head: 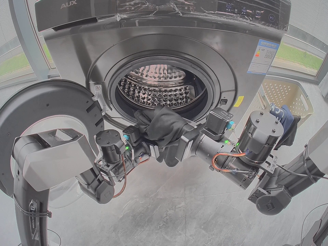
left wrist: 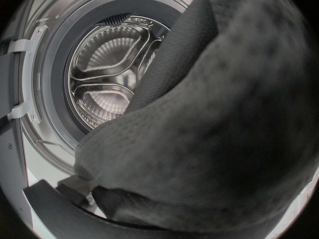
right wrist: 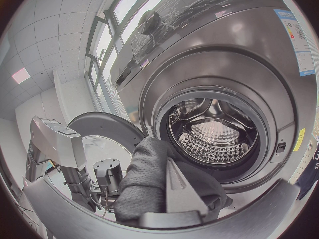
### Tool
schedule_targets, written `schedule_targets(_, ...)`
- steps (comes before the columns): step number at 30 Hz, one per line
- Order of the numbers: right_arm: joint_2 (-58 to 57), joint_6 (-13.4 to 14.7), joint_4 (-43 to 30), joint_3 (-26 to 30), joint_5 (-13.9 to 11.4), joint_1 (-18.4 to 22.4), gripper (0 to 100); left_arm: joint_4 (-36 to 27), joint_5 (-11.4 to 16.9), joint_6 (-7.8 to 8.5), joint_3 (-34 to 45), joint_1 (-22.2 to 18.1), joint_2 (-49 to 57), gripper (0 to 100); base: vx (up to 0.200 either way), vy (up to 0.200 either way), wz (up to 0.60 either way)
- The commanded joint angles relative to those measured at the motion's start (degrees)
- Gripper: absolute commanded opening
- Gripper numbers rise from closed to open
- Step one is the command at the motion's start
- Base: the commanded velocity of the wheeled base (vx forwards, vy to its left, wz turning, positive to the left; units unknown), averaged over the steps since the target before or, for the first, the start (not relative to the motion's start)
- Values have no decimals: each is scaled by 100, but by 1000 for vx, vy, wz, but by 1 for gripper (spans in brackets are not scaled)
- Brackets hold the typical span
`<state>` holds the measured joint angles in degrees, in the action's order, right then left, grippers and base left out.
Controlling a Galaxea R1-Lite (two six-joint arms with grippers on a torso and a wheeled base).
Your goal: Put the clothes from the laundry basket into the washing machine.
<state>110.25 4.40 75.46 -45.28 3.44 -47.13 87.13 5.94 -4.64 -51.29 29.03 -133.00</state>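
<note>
from where i stand, the job looks barely begun: a dark garment (head: 164,125) hangs bunched between the two grippers, just short of the washing machine (head: 164,41) opening. the drum (head: 153,86) straight beyond the jaws shows only bare metal, so i'd say nothing is loaded yet. the right gripper (right wrist: 172,186) has its jaws pinching the dark garment, with cloth wrapped around the one finger i can make out. the left gripper (head: 138,134) is buried under the same cloth, and i cannot tell how it stands. the door (head: 44,99) is swung wide open, out to the far side of the left gripper. well away from the jaws, back behind the right arm, the laundry basket (head: 290,93) has a blue garment (head: 285,120) draped over its rim, so at least one more trip is left. as for writing, there is pale lettering (head: 68,4) on the top panel, a blue and white sticker (head: 263,57) with coloured bars and a square code, and a small yellow tag (head: 238,101) beside the opening.
</note>
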Motion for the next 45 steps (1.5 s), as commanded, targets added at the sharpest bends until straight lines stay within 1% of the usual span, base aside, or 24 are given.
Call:
schedule_targets(1,-21,8,13,80,-1,72,0,15,-14,-19,-127,-11,-7,0,0,0,0)
schedule_targets(5,-136,8,13,186,-1,257,0,68,-58,-37,-171,-29,72,0,0,0,0)
schedule_targets(8,-153,8,-31,195,-1,503,0,76,-66,-45,-154,-2,187,0,0,0,0)
schedule_targets(9,-153,8,-31,195,-1,512,0,76,-58,-45,-145,-2,195,0,0,0,0)
schedule_targets(10,-127,8,-40,212,-1,758,0,85,-66,-54,-92,24,301,0,0,0,0)
schedule_targets(12,-74,8,-40,247,-10,969,0,85,-58,-63,13,42,415,0,0,0,0)
schedule_targets(16,278,26,57,212,-80,1206,0,94,-58,-107,242,42,644,0,0,0,0)
schedule_targets(20,489,43,162,142,-71,1232,0,103,-49,-212,453,94,828,0,0,0,0)
schedule_targets(23,568,105,153,-25,-36,1162,0,112,-49,-212,576,112,872,0,0,0,0)
schedule_targets(29,568,105,109,-342,-10,1004,0,120,-49,-212,681,147,819,0,0,0,0)
schedule_targets(33,524,105,136,-456,-19,898,0,120,-31,-168,927,209,758,0,0,0,0)
schedule_targets(39,489,105,83,-860,-10,828,0,120,13,-98,1472,226,556,0,0,0,0)
schedule_targets(40,489,105,74,-895,-10,828,0,120,22,-98,1525,226,547,100,0,0,0)
schedule_targets(45,524,96,57,-957,-10,828,0,129,39,-98,1666,270,565,100,0,0,0)
